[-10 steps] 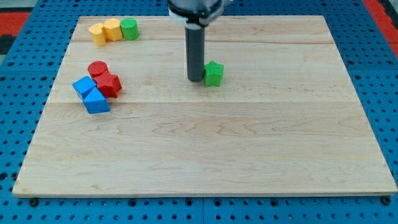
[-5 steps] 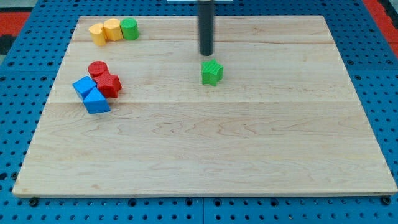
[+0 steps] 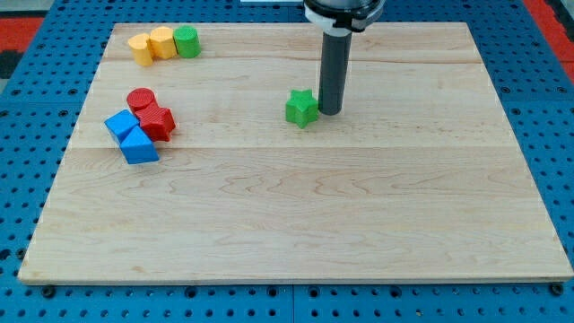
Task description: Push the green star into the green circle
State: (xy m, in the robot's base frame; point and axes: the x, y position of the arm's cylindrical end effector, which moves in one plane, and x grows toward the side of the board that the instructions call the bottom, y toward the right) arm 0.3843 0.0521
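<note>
The green star lies on the wooden board, a little above its middle. My tip stands right next to the star on its right side, touching or nearly touching it. The green circle sits at the board's top left, at the right end of a short row of blocks, far to the left of the star.
Two yellow blocks lie just left of the green circle. A red circle and a red star sit at the left, with two blue blocks below them. The board lies on a blue pegboard.
My tip went from the star's left side, around behind it, to its right side. The star has slid slightly to the left.
</note>
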